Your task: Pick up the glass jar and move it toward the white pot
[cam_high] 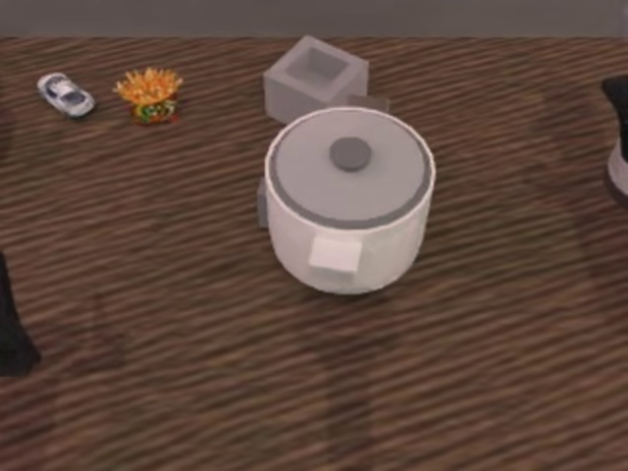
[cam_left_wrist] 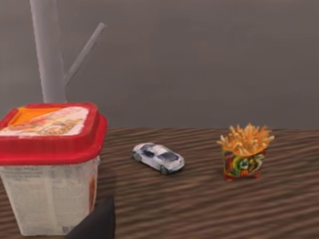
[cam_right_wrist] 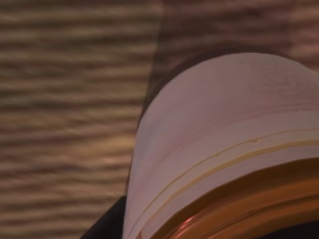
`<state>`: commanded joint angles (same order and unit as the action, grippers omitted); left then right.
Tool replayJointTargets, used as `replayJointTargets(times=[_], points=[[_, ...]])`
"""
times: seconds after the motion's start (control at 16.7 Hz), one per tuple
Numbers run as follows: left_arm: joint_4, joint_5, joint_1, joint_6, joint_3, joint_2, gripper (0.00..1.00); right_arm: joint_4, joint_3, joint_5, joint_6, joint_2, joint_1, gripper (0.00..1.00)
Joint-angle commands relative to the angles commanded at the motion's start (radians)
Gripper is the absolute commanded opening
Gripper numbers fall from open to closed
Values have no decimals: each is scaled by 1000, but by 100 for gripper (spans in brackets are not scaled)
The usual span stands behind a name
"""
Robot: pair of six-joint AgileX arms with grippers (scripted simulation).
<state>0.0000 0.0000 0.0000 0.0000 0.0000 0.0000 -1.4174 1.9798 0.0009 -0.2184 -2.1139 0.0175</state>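
The glass jar (cam_right_wrist: 214,139) fills the right wrist view: a whitish body with an orange band close to the camera. One dark finger (cam_right_wrist: 107,224) of my right gripper lies against its side; the other finger is hidden behind the jar. In the top view my right gripper (cam_high: 616,106) is at the table's right edge, with the jar (cam_high: 619,169) showing as a pale sliver under it. The white pot (cam_high: 348,201), with its grey lid and knob, stands in the middle of the table, well to the left of the jar. My left arm (cam_high: 10,334) is parked at the left edge.
A grey cube-shaped box (cam_high: 314,77) stands just behind the pot. A toy car (cam_high: 66,94) and a box of fries (cam_high: 149,95) sit at the back left. A red-lidded tub (cam_left_wrist: 50,164) stands close to the left gripper's finger (cam_left_wrist: 97,221).
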Motion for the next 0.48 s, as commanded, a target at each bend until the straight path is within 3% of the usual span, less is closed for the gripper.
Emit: replayJointTargets(times=[0.48], points=[[0,0,0,0,0,0,100,-23,-94,0,2,100,-1,0]])
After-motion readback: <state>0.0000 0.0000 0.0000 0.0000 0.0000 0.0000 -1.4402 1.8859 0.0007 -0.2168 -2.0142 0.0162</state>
